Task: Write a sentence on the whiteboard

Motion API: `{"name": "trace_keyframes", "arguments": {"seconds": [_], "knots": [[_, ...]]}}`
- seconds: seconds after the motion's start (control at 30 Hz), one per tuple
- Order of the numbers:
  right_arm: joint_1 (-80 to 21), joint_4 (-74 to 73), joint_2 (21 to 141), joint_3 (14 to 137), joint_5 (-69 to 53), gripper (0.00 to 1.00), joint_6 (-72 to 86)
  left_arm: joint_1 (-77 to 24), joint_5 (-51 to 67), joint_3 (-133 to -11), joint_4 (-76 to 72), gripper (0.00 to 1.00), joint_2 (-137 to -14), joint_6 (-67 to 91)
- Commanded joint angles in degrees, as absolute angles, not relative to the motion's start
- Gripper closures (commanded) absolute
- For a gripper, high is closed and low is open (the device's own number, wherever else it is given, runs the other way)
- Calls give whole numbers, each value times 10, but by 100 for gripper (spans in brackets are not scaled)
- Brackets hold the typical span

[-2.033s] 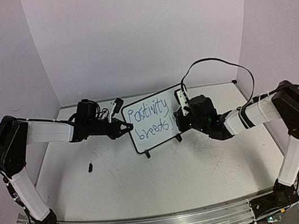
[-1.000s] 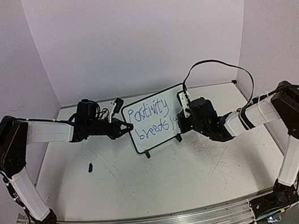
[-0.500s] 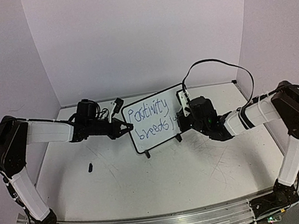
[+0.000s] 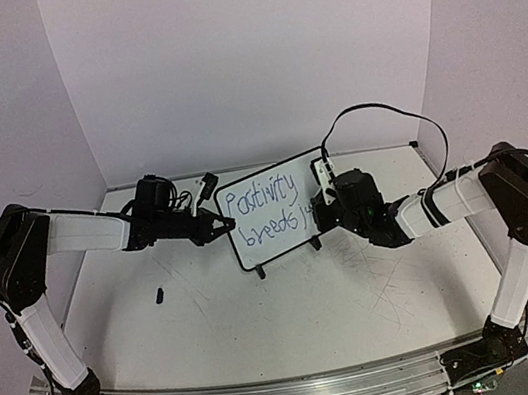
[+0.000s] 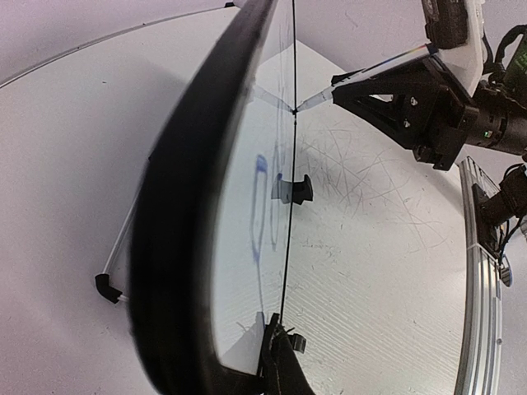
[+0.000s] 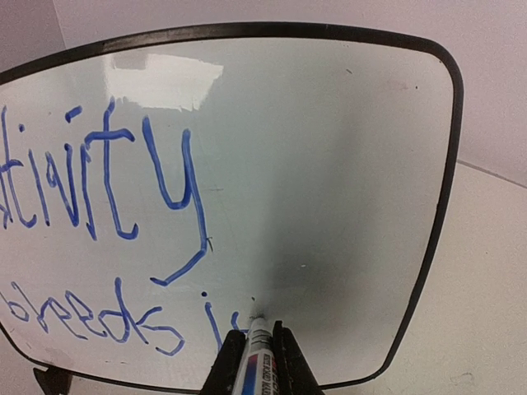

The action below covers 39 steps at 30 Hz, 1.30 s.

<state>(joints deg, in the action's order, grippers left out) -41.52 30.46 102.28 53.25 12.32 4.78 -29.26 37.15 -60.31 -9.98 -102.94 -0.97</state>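
Whiteboard [image 4: 269,212] stands on its two black feet at the middle of the top view, toward the back of the worktop [image 4: 294,314]. Its long axis runs left to right and rises a little to the right, and its written face looks toward the lower edge of the frame. Blue writing [image 6: 107,177] fills two lines on the left and centre, while the right part of the board is bare white out to the black rim. The left arm [image 4: 97,230] has its jaws clamped on the board's left edge. The right arm [image 4: 419,212] has its jaws closed on a marker [image 6: 258,350], whose tip touches the face just right of the lower line. Scratched worktop lies open across the lower half, with one small dark piece [image 4: 159,296] at lower left. The back wall is close behind the board.
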Motion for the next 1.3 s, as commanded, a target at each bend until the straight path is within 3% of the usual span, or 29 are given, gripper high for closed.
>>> {"name": "trace_keyframes", "arguments": {"seconds": [0.0, 0.43, 0.73, 1.27], "knots": [[-419, 336, 1035, 556, 98, 100, 55, -274, 209, -600, -49, 100, -1047, -78], [-428, 338, 1036, 560, 98, 100, 54, -274, 210, -600, -48, 100, -1046, -78], [-417, 334, 928, 483, 138, 100, 53, -274, 207, -599, -48, 100, -1047, -78], [-399, 344, 987, 530, 110, 100, 38, -274, 209, -602, -47, 100, -1050, -78]]}}
